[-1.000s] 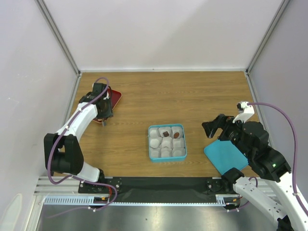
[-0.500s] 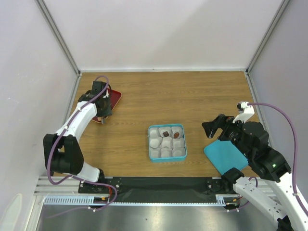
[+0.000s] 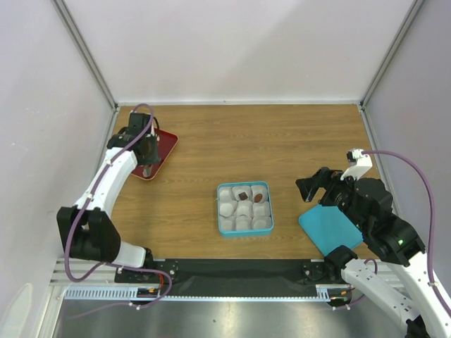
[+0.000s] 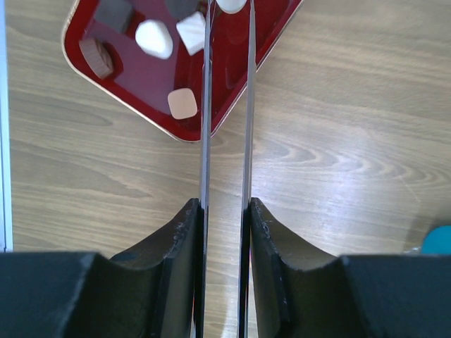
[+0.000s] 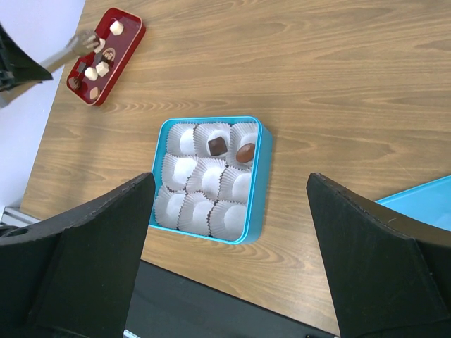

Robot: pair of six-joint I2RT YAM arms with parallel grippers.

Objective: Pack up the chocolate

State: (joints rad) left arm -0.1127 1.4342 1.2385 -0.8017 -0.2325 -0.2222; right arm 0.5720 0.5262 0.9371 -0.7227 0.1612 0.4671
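Hanging nearest, the right gripper (image 5: 230,181) stands wide open, holding nothing, beside the teal tin (image 5: 262,162), where two dark pieces (image 5: 217,146) sit in paper cups (image 5: 182,169). Farther off, the left gripper (image 4: 224,205) is clenched on thin tongs (image 4: 206,105) reaching over the red tray (image 4: 134,79) of loose chocolate (image 4: 153,39): light, smooth, easily marked pieces, likely best pinched gently across opposite flat sides.
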